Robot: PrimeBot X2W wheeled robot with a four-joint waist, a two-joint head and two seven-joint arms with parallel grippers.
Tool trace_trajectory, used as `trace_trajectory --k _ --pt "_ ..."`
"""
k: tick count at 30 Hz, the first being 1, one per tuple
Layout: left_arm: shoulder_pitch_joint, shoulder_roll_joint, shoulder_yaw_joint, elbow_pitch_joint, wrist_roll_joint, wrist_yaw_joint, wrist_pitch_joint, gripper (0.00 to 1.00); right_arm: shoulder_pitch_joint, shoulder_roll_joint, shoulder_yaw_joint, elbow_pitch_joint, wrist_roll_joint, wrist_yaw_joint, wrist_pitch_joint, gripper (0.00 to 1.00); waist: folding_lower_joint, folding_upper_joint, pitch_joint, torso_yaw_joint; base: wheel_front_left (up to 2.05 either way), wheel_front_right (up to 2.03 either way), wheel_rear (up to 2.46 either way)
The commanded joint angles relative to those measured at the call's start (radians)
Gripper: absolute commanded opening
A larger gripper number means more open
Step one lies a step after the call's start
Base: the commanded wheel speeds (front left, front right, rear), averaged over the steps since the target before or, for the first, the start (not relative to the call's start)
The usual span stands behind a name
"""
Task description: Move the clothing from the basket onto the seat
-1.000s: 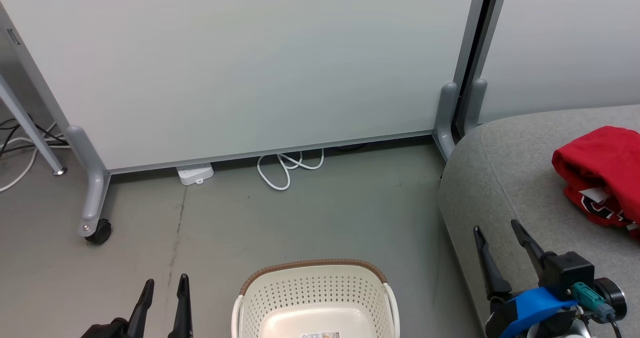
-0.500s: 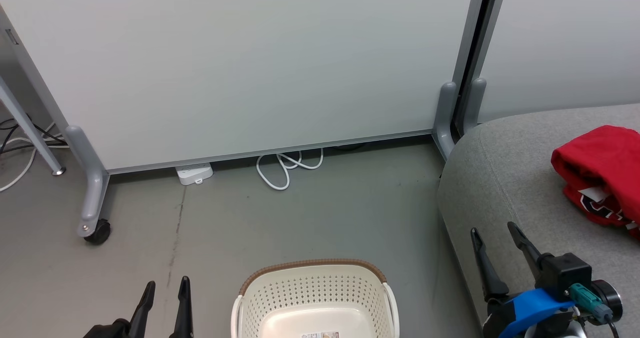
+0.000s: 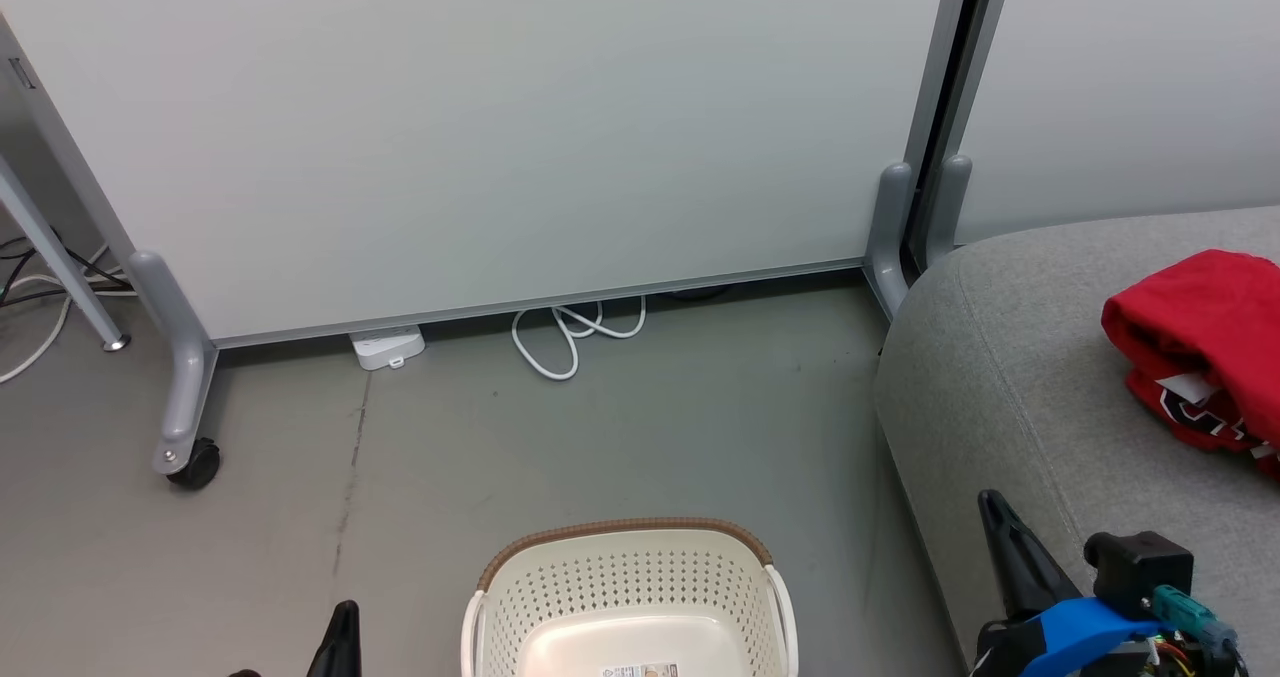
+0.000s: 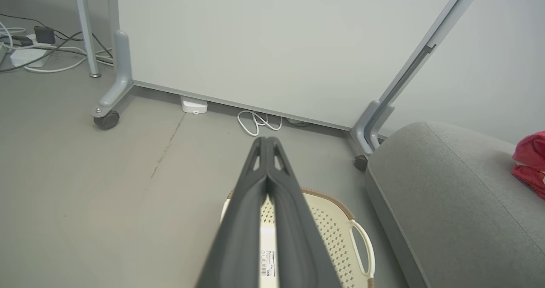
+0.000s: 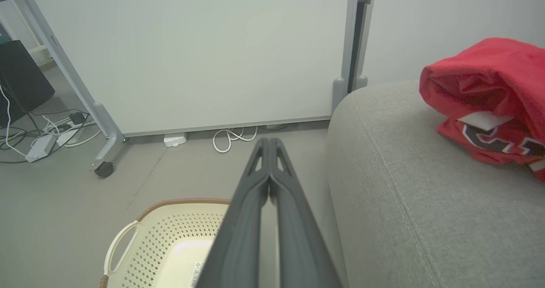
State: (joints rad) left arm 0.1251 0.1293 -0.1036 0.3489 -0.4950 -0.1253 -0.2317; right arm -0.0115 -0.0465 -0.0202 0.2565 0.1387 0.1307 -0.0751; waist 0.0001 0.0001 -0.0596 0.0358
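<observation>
Floor (image 3: 600, 437): grey, smooth, with a thin dark crack line running toward the near edge. It is closed off at the back by a large white partition panel (image 3: 500, 127) carried on grey feet; a second panel is set to its right.

Seat (image 3: 1010, 377): grey woven upholstery with a seam along its edge. It is placed at the right side of the floor, its rounded corner just beside the partition foot.

Basket (image 3: 625, 529): cream, perforated, brown rim, white side handles. It is stood upright on the floor near the seat's left side, apart from it. A printed label (image 3: 640, 671) is seen on its smooth pale bottom.

Clothing (image 3: 1200, 347): a bunched red pile is laid on the seat top, well in from the rounded corner and the seamed left edge. A white tag and black-and-white lettering are seen on its near side. The pile is cut off by the head view's right border.

Right gripper (image 5: 269, 143): fingers pressed together, nothing held. It is positioned over the seat's left edge, near the basket.

Left gripper (image 4: 267, 143): fingers pressed together, nothing held. It is positioned above the floor, to the left of the basket.

White cable (image 3: 570, 337): looped on the floor at the partition's lower edge.

Power strip (image 3: 388, 347): white, lying left of the cable.

Caster (image 3: 195, 464): black, fitted under the left foot.
</observation>
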Motion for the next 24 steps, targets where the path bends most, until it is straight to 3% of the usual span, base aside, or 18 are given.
trace_trajectory --k 1,24 --pt "-0.031 0.003 0.016 -0.021 -0.044 -0.001 0.011 0.00 -0.021 -0.002 -0.007 -0.014 0.060 0.000 0.006 0.00 0.0000 -0.0001 0.001 -0.001 0.00 0.00 0.00" --pt "-0.093 -0.020 0.075 -0.047 -0.350 -0.002 0.107 0.00 -0.042 -0.003 -0.027 -0.022 0.465 0.000 0.054 0.00 0.0000 -0.0001 0.013 -0.007 0.00 0.00 0.00"
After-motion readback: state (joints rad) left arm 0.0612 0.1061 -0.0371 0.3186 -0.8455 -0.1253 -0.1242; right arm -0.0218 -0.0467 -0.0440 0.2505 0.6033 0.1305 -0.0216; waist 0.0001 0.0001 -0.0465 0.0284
